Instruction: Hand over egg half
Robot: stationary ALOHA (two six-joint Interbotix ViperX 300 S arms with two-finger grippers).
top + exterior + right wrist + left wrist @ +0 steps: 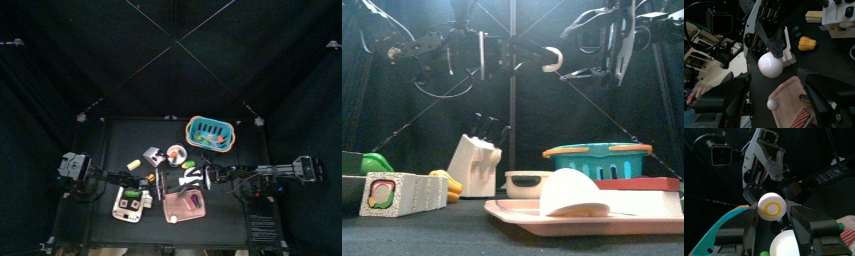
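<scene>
One white toy egg half with a yellow yolk ring (771, 207) hangs high above the surface, pinched between the left gripper (773, 217) fingers, yolk face turned away from the right gripper (774, 80), whose fingers stand spread wide around it, seemingly ready to receive.
</scene>
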